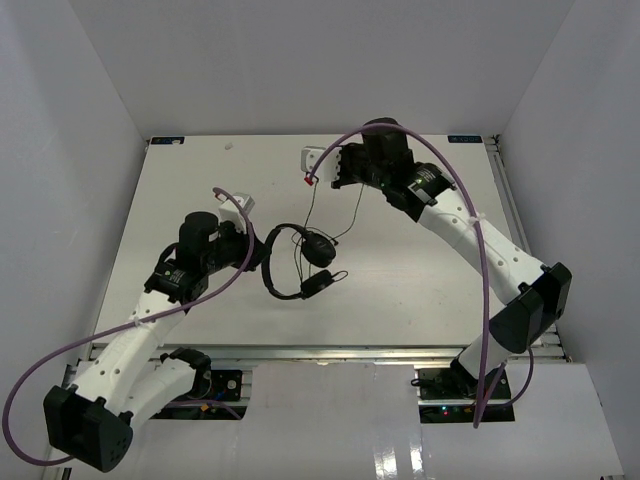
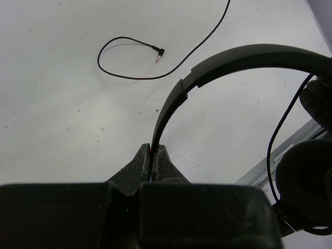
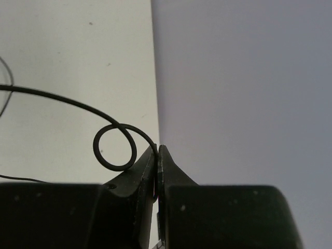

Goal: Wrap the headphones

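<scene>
The black headphones (image 1: 296,262) are held up over the middle of the white table, headband arched to the left and the two earcups (image 1: 318,250) to the right. My left gripper (image 1: 262,250) is shut on the thin headband (image 2: 233,59), seen pinched between the jaws of the left gripper (image 2: 153,151). The earcups (image 2: 306,181) sit at the right of the left wrist view. My right gripper (image 1: 311,177) is raised near the table's far side, shut on the thin cord (image 1: 310,212). In the right wrist view the cord (image 3: 111,147) curls into a small loop beside the shut right gripper (image 3: 157,150). The cord's plug end (image 2: 160,53) lies loose on the table.
White walls enclose the table (image 1: 200,200) on the left, back and right. An aluminium rail (image 1: 330,352) runs along the near edge. Thick purple cables (image 1: 470,210) arc over each arm.
</scene>
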Available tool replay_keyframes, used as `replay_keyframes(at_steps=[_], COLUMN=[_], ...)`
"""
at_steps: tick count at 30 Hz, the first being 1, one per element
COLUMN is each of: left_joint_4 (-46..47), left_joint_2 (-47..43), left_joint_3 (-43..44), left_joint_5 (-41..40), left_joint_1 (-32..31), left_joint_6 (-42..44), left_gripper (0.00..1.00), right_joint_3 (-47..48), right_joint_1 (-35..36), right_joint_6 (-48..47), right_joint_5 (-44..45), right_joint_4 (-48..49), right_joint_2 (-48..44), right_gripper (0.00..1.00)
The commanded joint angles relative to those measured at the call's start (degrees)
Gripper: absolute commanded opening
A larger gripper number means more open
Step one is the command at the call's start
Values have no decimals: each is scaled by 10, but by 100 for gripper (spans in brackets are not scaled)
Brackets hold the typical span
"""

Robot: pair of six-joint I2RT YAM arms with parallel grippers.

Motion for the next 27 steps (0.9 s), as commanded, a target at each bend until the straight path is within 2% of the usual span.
replay_keyframes(at_steps=[1,6,12,20,27], left_joint_4=[9,3,-2,-14,-34], left_joint_2=[-37,-67,-79,-62,-35], left_joint_3=[27,35,75,148,212], left_joint_5=[47,55,38,9,3], left_joint_1=[-3,-2,-2,-3,-2], left_joint_6=[-46,-84,-128,-170,-197], left_gripper=[0,0,0,0,0], right_joint_3=[-64,-124,-155,-236,-319], right_joint_1=[-14,-37,-75,-102,-102], right_joint_6=[46,97,183,327,461], right_joint_5=[-117,-221,-352,-481,-546], right_joint_4=[-26,-31,-24,60,211], right_joint_2=[-53,-88,-105,-121,-131], right_gripper=[8,8,8,8,8])
